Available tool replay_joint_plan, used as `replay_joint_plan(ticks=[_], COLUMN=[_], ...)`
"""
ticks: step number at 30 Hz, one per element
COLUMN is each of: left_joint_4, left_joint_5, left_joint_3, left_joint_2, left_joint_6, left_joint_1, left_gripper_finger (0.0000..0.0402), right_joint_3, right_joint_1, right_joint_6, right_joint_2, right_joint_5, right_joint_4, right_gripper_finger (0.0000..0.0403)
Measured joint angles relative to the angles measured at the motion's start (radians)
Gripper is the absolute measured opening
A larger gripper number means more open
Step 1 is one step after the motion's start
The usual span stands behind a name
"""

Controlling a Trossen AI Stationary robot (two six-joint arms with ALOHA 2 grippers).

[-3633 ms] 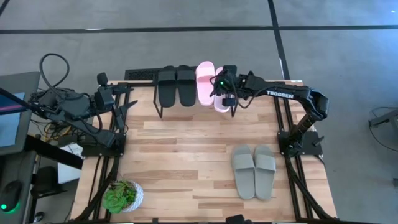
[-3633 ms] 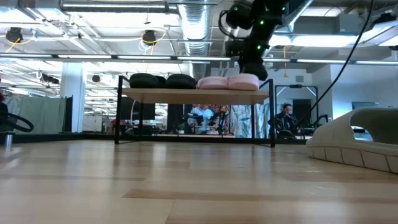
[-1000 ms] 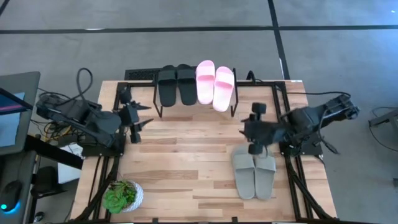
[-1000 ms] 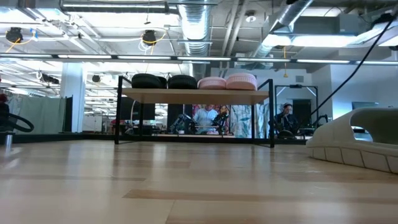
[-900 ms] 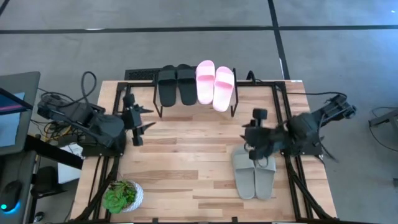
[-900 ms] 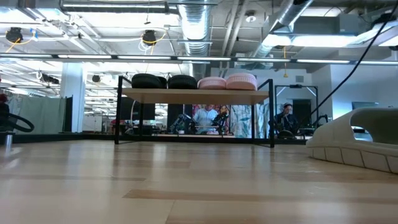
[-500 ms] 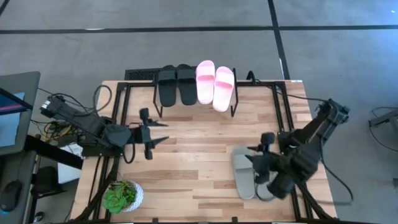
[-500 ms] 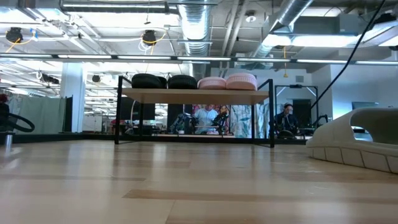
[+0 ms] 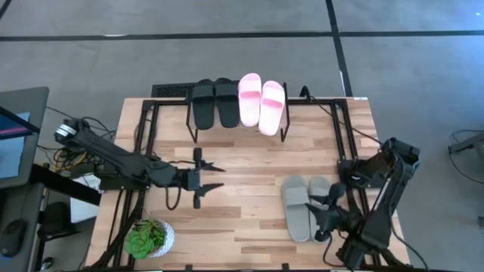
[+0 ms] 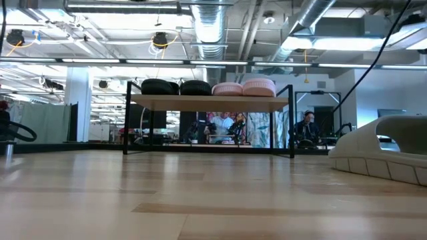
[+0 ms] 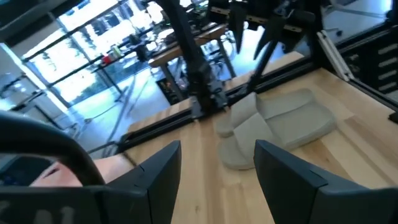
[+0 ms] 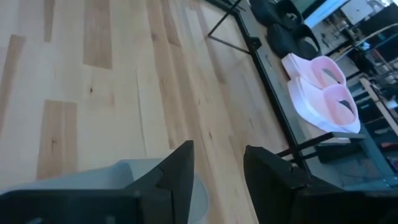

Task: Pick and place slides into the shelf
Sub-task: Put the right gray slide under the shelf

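On the table's near right sits the grey-green pair (image 9: 308, 206), right gripper (image 9: 324, 220) over its middle, fingers apart, gripping nothing. Black pair (image 9: 214, 102) and pink pair (image 9: 262, 103) sit on the far shelf (image 10: 207, 101). Left gripper (image 9: 208, 177) hovers mid-table, half open.

Both arms were dark, near black, built of slim jointed segments on black metal frames. Loose black cables looped from the left arm's (image 9: 113, 155) rear end. The left pincer (image 9: 208, 176) ended in two thin, pointed fingers (image 11: 283, 171), matte black and wedge-shaped close up. The right pincer (image 9: 324, 221) was equally dark, its fingers (image 12: 270, 169) blocky.
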Motion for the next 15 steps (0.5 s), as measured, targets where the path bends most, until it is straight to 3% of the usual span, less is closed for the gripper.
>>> replay_joint_plan(ticks=[7, 15], left_joint_4=[0.168, 0.252], left_joint_5=[0.058, 0.059], left_joint_3=[0.000, 0.000], left_joint_2=[0.190, 0.297], left_joint_6=[0.041, 0.073], left_joint_1=[0.030, 0.036], left_gripper_finger=[0.0192, 0.0192], right_joint_3=[0.000, -0.005], right_joint_1=[0.001, 0.031], right_joint_6=[0.105, 0.236], right_joint_2=[0.107, 0.166], right_joint_5=[-0.009, -0.168], right_joint_4=[-0.002, -0.003], right_gripper_finger=[0.0128, 0.0123])
